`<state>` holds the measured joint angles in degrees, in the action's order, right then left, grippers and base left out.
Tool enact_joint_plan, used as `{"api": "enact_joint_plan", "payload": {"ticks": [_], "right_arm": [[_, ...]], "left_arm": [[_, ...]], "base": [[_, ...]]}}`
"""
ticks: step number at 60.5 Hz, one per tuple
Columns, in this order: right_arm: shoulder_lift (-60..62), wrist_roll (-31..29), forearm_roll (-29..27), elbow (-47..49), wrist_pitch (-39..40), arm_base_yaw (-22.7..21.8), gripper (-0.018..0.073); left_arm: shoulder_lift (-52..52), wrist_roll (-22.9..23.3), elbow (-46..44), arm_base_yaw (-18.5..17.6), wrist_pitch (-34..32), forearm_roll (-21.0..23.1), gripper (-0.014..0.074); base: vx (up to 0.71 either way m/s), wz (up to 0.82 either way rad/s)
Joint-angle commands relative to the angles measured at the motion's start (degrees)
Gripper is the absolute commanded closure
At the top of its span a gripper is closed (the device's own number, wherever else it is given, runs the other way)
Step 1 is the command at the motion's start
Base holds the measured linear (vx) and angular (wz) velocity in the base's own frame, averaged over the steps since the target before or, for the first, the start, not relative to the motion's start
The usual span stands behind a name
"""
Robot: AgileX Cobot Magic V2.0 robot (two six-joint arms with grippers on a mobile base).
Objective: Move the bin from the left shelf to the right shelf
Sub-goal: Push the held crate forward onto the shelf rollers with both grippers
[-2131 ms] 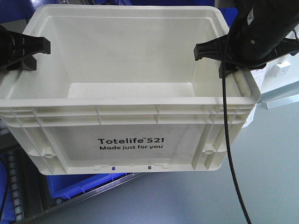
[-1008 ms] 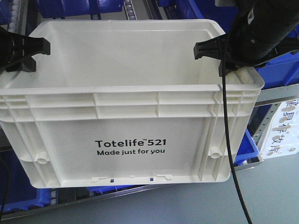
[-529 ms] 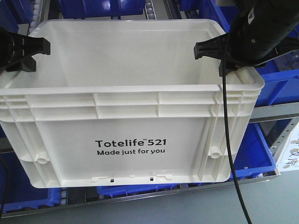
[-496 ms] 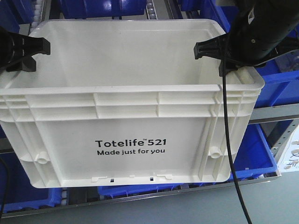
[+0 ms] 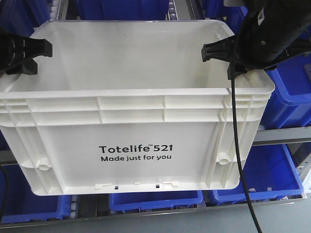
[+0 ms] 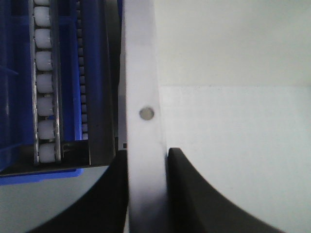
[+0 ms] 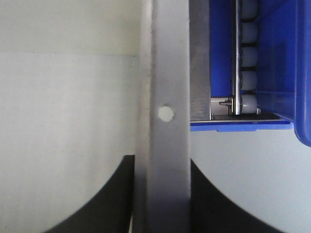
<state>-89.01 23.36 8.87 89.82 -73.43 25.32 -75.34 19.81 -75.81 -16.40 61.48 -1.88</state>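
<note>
The room is bright, with an even, rather cool light that falls from above: the top of the rim (image 5: 121,92) is the brightest part of the white bin (image 5: 136,126), and only a faint shade lies under its ribs. There is no hard glare, though the inner walls look a little washed out. The black print is sharp. The blue bins (image 5: 260,179) behind are darker and slightly soft. In the left wrist view everything near the lens is blurred, and the fingers (image 6: 204,204) of the left gripper (image 6: 146,162) are dark shapes without detail. The right wrist view is equally soft, and its rollers (image 7: 249,80) are somewhat clearer.
</note>
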Motion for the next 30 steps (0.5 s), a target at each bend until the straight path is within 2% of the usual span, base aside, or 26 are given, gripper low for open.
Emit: {"api": "enact_joint_plan", "payload": {"ticks": [1, 30], "right_arm": [[2.39, 0.02, 3.06, 2.33, 1.85, -0.27, 0.0567], [2.39, 0.02, 3.06, 2.33, 1.85, -0.27, 0.0567]], "left_arm": [[2.57, -1.60, -2.41, -0.44, -6.21, 0.91, 0.0505], [2.57, -1.60, -2.41, -0.44, -6.21, 0.91, 0.0505]], "base": [[0.06, 0.07], [0.02, 0.04]]}}
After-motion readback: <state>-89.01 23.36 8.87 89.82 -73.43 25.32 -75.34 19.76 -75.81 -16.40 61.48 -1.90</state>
